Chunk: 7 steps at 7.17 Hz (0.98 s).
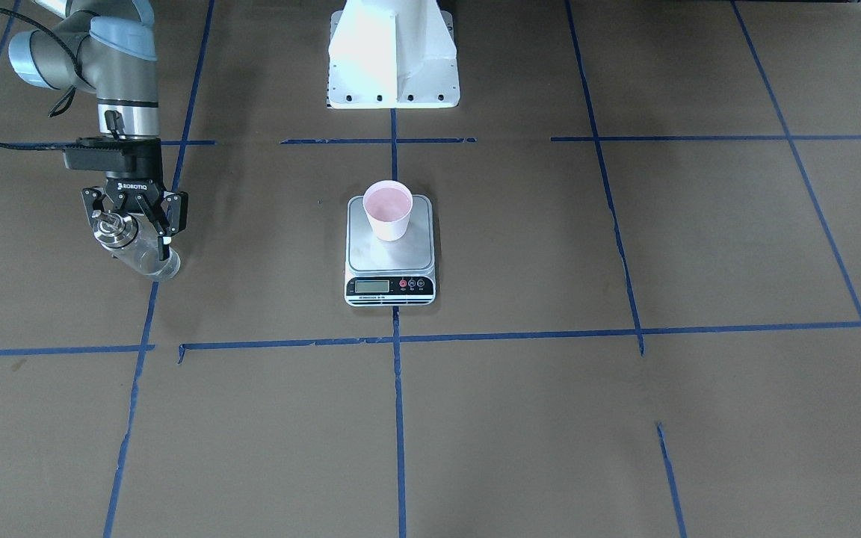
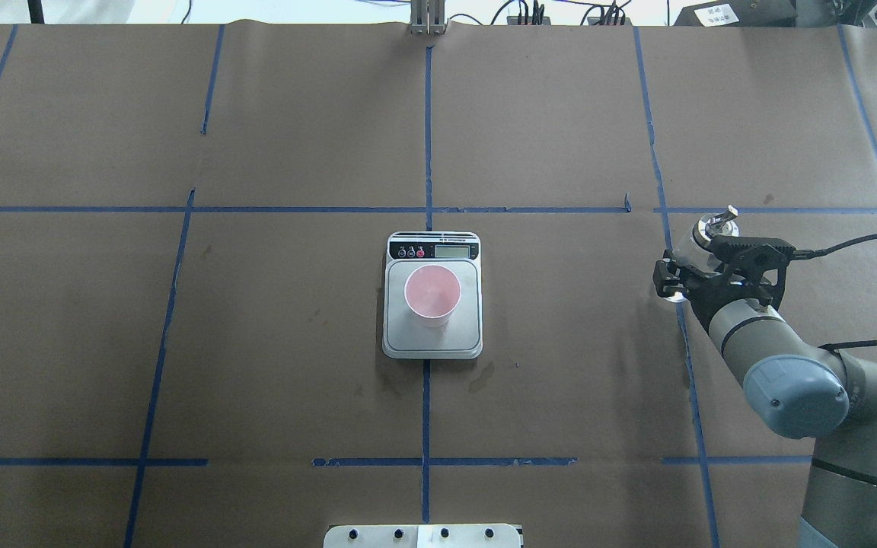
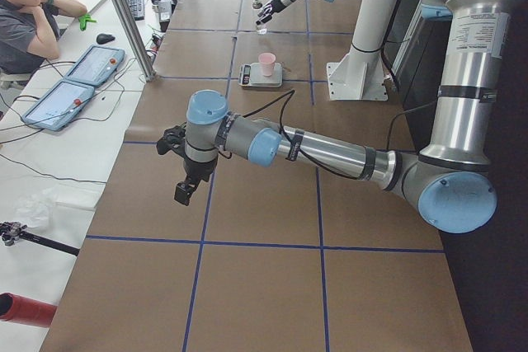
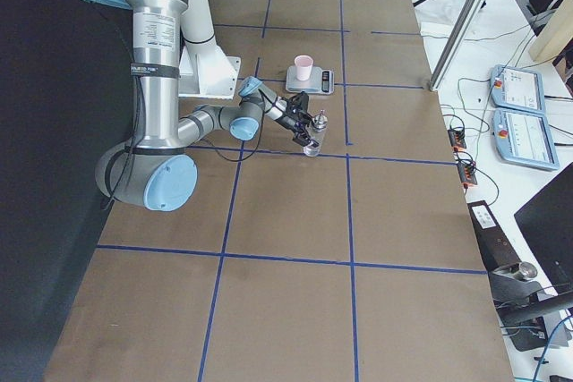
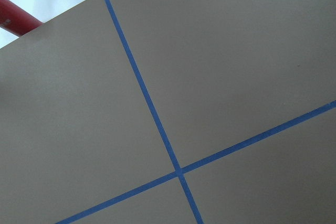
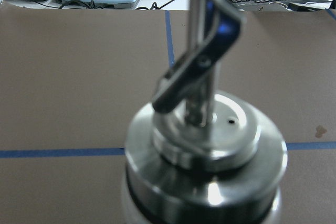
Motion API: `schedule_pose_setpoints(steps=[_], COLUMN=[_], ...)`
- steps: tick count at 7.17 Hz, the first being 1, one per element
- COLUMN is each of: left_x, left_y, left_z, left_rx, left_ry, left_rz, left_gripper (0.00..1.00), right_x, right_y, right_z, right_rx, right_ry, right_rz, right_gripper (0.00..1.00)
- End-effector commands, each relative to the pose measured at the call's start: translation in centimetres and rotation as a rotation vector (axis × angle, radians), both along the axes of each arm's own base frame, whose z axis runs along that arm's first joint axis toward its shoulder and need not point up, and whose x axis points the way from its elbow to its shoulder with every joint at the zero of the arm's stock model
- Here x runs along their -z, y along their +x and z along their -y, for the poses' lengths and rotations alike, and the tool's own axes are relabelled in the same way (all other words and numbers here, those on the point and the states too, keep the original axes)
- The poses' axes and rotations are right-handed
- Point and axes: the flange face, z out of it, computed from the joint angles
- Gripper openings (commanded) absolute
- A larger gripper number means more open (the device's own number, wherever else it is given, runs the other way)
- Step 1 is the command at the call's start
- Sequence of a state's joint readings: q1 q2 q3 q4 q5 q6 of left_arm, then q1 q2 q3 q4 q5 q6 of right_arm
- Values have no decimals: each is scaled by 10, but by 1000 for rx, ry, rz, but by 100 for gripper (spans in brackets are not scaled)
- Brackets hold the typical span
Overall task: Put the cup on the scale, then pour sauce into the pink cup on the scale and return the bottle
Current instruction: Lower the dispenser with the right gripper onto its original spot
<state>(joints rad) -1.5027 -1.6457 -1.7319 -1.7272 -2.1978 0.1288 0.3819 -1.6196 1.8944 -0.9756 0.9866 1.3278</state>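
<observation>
The pink cup (image 1: 388, 209) stands upright on the steel platform of the scale (image 1: 371, 258) at the table's middle; both also show in the overhead view, cup (image 2: 432, 295) and scale (image 2: 400, 335). The clear glass bottle (image 1: 152, 260) with metal collar and spout stands on the table to the robot's right. My right gripper (image 1: 135, 240) is around its body, fingers against the glass. The right wrist view is filled by the collar and spout (image 6: 205, 145). My left gripper (image 3: 183, 191) hangs far off at the table's left end; it is open.
The robot's white base (image 1: 393, 56) stands behind the scale. Blue tape lines (image 1: 398, 418) cross the brown table cover. A person (image 3: 29, 14), tablets and a keyboard are beyond the table's far edge.
</observation>
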Motion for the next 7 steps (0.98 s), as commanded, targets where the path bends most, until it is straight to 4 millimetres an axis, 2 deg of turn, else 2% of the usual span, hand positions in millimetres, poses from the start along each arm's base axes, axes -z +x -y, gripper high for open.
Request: schedule_pose_setpoints(steps=[1, 3, 5, 6, 7], left_x=[1, 2, 1, 1, 1], left_y=[0, 0, 0, 0, 0], left_z=[1, 1, 1, 1, 1], left_rx=[0, 0, 0, 0, 0], left_ry=[2, 5, 3, 3, 3], left_rz=[1, 1, 1, 1, 1], left_gripper=[100, 100, 100, 100, 100], right_x=[-4, -3, -3, -2, -2], right_y=[-1, -1, -1, -1, -1], right_z=[0, 0, 0, 0, -1], right_rx=[5, 5, 5, 5, 5], right_ry=[-2, 0, 0, 0, 1], right_rz=[-10, -8, -8, -7, -5], right_gripper=[43, 58, 91, 99, 99])
